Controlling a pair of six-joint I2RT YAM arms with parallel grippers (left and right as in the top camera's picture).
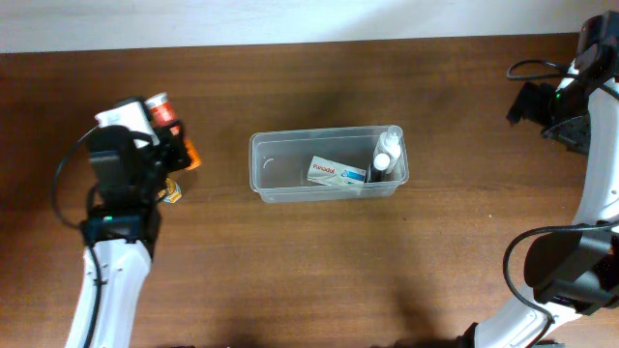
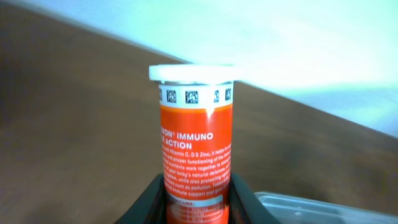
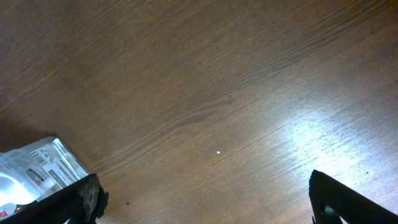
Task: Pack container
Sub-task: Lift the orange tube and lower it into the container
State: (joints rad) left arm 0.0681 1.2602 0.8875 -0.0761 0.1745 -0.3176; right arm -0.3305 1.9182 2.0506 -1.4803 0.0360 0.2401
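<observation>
Overhead: my left gripper (image 1: 172, 135) grips an orange tube (image 1: 165, 113), out at 9 o'clock from the container (image 1: 276, 166).
The container sits mid-desk (image 1: 290, 271), mouth up, long axis 9 to 3 o'clock, with a box (image 1: 337, 173) and two bottles toward 3. Left wrist: I pinch the orange tube (image 2: 194, 149) low, so it could tip and catch the rim. Right wrist: my right gripper (image 3: 205, 205) is spread wide, empty.

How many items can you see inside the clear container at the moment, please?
3: a white box lying right of centre in the container, and two white-topped bottles at its right end. A further item may be hidden beside the bottles.
</observation>
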